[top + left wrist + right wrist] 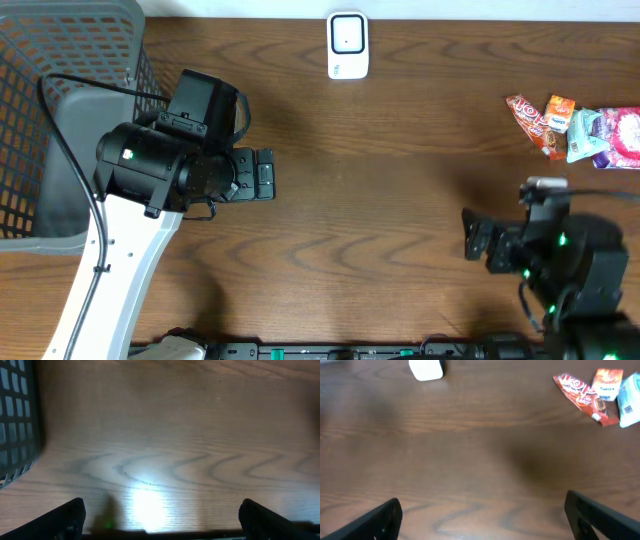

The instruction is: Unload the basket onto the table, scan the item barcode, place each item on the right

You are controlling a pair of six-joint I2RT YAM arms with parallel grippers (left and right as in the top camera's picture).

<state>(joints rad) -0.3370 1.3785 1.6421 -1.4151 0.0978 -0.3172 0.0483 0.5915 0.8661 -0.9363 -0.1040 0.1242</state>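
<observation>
A white barcode scanner (347, 45) stands at the table's far edge; in the right wrist view the scanner (426, 369) is at top left. Several snack packets lie at the right: a red one (530, 122), an orange one (560, 112), a light blue one (584, 136) and a pink one (622, 140). The right wrist view shows the red packet (580, 397), the orange packet (607, 384) and the light blue packet (630, 395). My left gripper (262, 175) (160, 525) is open over bare wood. My right gripper (470, 236) (482, 520) is open and holds nothing, short of the packets.
A grey mesh basket (60, 120) fills the far left corner, its wall (15, 420) just left of my left gripper. The brown wooden table (400, 200) lies between the two arms.
</observation>
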